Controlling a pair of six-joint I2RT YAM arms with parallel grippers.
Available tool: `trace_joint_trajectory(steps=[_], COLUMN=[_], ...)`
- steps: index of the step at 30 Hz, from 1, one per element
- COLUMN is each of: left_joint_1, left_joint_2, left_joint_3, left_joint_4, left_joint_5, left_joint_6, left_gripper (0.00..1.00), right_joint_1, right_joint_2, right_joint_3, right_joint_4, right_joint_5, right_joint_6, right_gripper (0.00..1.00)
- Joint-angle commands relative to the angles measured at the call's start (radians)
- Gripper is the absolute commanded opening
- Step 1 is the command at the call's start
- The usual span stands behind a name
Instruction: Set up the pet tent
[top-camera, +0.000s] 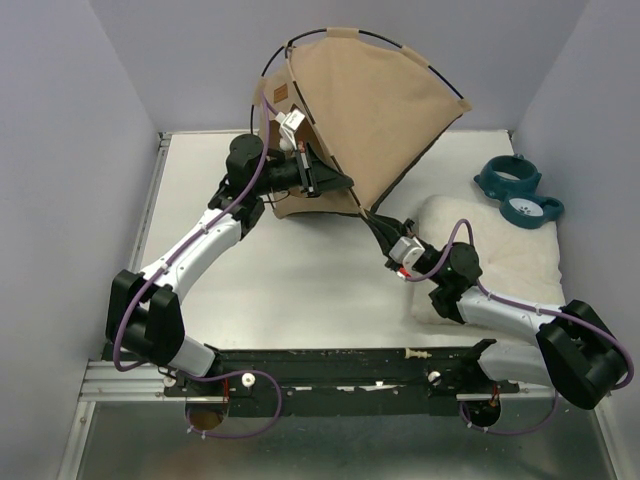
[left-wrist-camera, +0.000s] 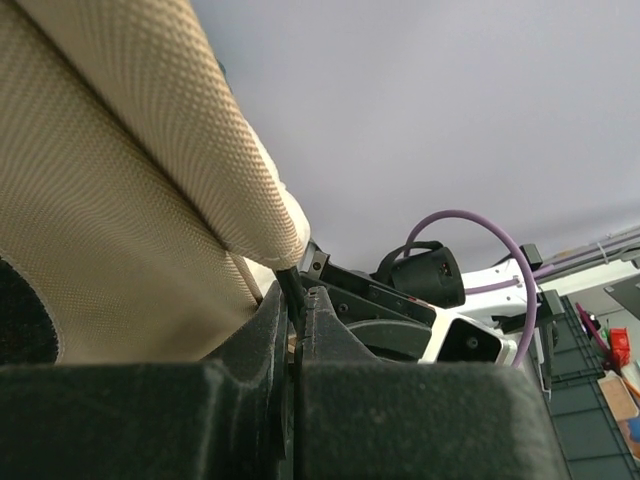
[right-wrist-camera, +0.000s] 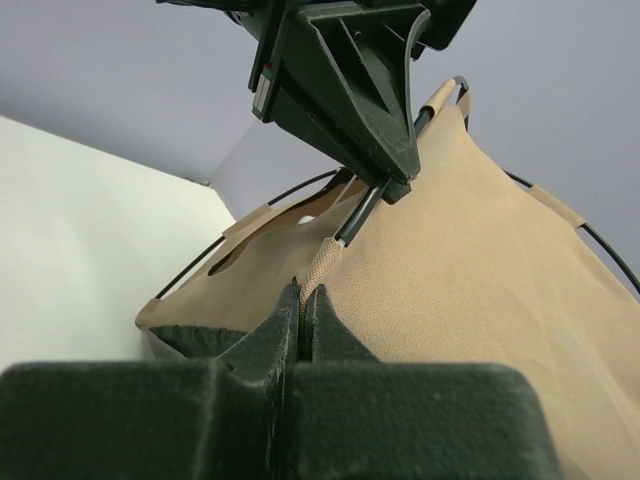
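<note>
Table rear: L claw clamps pet tent pole, R claw its hem.

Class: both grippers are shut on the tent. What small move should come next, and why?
Probably the left gripper should ease its pole down toward the corner of the tent that the right gripper pinches. The pole's lower end appears to stop just short of that corner, and the tent sits tilted, not yet standing.
</note>
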Motion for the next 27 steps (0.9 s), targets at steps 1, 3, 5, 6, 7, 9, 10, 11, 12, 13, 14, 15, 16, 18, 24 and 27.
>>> trace_joint_trajectory(steps=[1,3,5,6,7,9,10,11,12,13,14,15,16,18,24,27], left_joint_1=[0.023,0.023,0.023,0.023,0.023,0.023,0.023,0.023,0.023,0.022,0.022,0.022,0.02,0.017,-0.01,-0.033], left_joint_2=[-0.03,-0.034,-0.04,-0.04,-0.042,-0.042,-0.042,-0.04,-0.04,-0.039,-0.039,-0.039,-0.037,-0.036,-0.023,-0.026], left_joint_3=[-0.016,-0.016,-0.021,-0.019,-0.016,-0.018,-0.019,-0.024,-0.025,-0.024,-0.022,-0.021,-0.018,-0.013,-0.007,-0.024], left_joint_4=[0.058,0.055,0.061,0.055,0.043,0.037,0.035,0.034,0.034,0.032,0.032,0.031,0.029,0.026,0.023,0.019], left_joint_5=[-0.126,-0.121,-0.114,-0.114,-0.117,-0.123,-0.126,-0.126,-0.131,-0.131,-0.131,-0.132,-0.134,-0.135,-0.143,-0.148], left_joint_6=[0.03,0.031,0.027,0.031,0.04,0.053,0.056,0.056,0.056,0.056,0.057,0.057,0.06,0.063,0.068,0.077], left_gripper=[0.0,0.0,0.0,0.0,0.0,0.0,0.0,0.0,0.0,0.0,0.0,0.0,0.0,0.0,0.0,0.0], right_joint_1=[0.025,0.025,0.025,0.025,0.025,0.025,0.025,0.025,0.025,0.025,0.025,0.025,0.025,0.025,0.027,0.027], right_joint_2=[-0.011,-0.014,-0.016,-0.019,-0.019,-0.022,-0.02,-0.02,-0.02,-0.02,-0.023,-0.023,-0.023,-0.025,-0.025,-0.026], right_joint_3=[-0.004,-0.008,-0.011,-0.011,-0.011,-0.008,-0.008,-0.008,-0.005,-0.004,-0.004,-0.002,0.001,0.002,0.011,0.021], right_joint_4=[0.014,0.014,0.014,0.014,0.009,0.006,0.008,0.009,0.011,0.012,0.012,0.011,0.009,0.008,0.002,-0.007], right_joint_5=[-0.043,-0.039,-0.034,-0.034,-0.032,-0.031,-0.034,-0.034,-0.037,-0.04,-0.04,-0.042,-0.042,-0.042,-0.057,-0.052], right_joint_6=[0.031,0.033,0.034,0.034,0.036,0.039,0.04,0.042,0.045,0.045,0.045,0.048,0.048,0.05,0.054,0.06], right_gripper=[0.01,0.01,0.01,0.01,0.01,0.01,0.01,0.01,0.01,0.01,0.01,0.01,0.01,0.01,0.01,0.01])
